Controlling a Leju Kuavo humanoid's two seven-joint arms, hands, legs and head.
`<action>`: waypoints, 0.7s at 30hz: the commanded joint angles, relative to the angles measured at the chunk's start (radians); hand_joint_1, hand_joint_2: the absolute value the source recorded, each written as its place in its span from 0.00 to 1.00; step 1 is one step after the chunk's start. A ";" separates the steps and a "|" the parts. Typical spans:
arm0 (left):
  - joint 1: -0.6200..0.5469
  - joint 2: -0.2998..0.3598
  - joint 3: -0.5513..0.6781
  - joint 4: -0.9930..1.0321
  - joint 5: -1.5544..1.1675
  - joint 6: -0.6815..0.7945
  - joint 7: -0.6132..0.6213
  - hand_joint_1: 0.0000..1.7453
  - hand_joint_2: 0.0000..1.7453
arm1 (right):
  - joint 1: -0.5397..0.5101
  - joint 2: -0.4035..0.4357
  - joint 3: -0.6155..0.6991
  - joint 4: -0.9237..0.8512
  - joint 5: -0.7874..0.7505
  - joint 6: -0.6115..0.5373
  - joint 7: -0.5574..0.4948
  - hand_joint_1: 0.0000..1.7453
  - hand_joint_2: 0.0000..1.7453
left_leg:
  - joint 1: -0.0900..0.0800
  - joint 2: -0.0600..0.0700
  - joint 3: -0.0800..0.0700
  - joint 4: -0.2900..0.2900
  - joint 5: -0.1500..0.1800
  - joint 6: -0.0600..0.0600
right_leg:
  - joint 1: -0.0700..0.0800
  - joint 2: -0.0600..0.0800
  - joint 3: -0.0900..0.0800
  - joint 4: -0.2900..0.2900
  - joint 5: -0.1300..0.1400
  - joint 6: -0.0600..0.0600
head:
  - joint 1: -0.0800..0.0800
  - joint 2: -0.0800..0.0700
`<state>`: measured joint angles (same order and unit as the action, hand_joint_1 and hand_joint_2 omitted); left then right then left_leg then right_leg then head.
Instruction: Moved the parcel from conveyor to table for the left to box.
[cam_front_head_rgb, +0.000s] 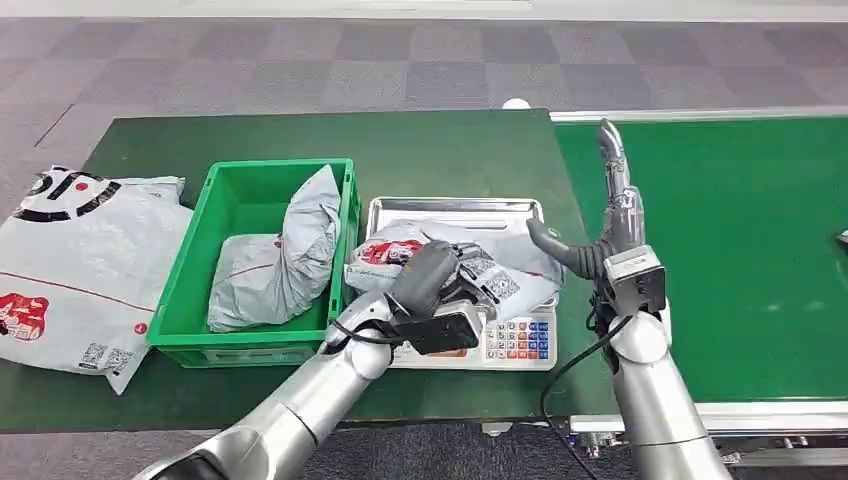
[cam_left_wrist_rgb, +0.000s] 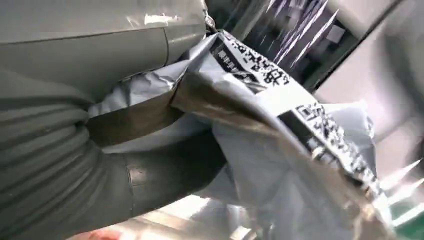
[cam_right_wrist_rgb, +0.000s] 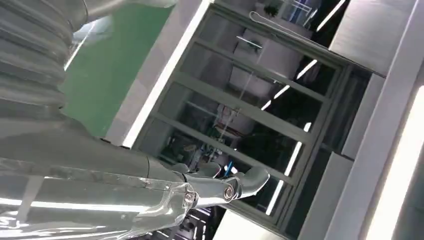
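A: Where was the parcel (cam_front_head_rgb: 470, 262)?

B: The grey parcel lay on the steel tray (cam_front_head_rgb: 455, 209) of the scale (cam_front_head_rgb: 520, 340), which stood on the green table (cam_front_head_rgb: 420, 140) just beside the green crate (cam_front_head_rgb: 190, 300). It carried black printed code labels and a red patch at the end nearest the crate.

A: What was the state of the left hand (cam_front_head_rgb: 432, 285)?

B: The left hand had hold of the parcel. In the left wrist view, the thumb (cam_left_wrist_rgb: 85, 45) and the darker fingers (cam_left_wrist_rgb: 170, 170) were closed around a fold of the parcel's grey film (cam_left_wrist_rgb: 280, 150), so the hand was grasping it.

A: And the right hand (cam_front_head_rgb: 605, 225)?

B: The right hand stood upright at the seam between table and conveyor (cam_front_head_rgb: 740, 250), just beside the tray's right edge. Its fingers pointed straight up, its thumb stuck out toward the parcel, and it held nothing. The right wrist view showed the fingers (cam_right_wrist_rgb: 220, 187) stretched out against a glass partition.

A: What else was recorded?

B: Two grey bags (cam_front_head_rgb: 285, 255) sat in the crate, one leaning upright against the wall nearest the scale. A large white bag (cam_front_head_rgb: 70, 265) with red and black print lay at the table's left end, well apart from the scale. The scale's keypad faced the robot.
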<state>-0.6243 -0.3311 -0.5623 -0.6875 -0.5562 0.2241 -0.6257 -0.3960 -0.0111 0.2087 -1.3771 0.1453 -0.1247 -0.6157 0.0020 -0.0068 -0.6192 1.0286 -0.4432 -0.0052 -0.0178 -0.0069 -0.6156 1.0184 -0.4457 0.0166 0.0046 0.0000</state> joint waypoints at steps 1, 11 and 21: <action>0.052 0.093 -0.041 -0.207 -0.298 0.474 0.012 1.00 1.00 | -0.026 -0.022 0.028 0.041 -0.013 0.000 0.009 0.00 1.00 | 0.001 0.004 0.006 -0.005 0.000 -0.001 | 0.002 0.004 0.006 -0.006 0.002 -0.002 | 0.000 0.000; 0.153 0.055 0.125 -0.406 -0.448 0.474 -0.072 1.00 1.00 | -0.010 -0.023 0.023 0.028 -0.013 -0.008 0.013 0.00 1.00 | 0.000 0.004 0.004 -0.002 -0.001 0.000 | 0.001 0.003 0.003 -0.003 0.000 -0.001 | 0.000 0.000; 0.221 0.043 0.315 -0.656 -0.533 0.474 -0.072 1.00 1.00 | 0.025 -0.032 0.008 -0.008 -0.010 -0.019 0.016 0.00 1.00 | 0.001 0.004 0.001 -0.001 -0.001 0.000 | 0.001 0.003 0.000 -0.001 0.000 -0.001 | 0.000 0.000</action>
<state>-0.4298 -0.2899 -0.3904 -1.2235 -1.0777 0.6970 -0.6973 -0.3657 -0.0183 0.2087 -1.3905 0.1381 -0.1396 -0.6035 0.0021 -0.0056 -0.6195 1.0285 -0.4435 -0.0053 -0.0177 -0.0059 -0.6167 1.0184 -0.4463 0.0166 0.0046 0.0000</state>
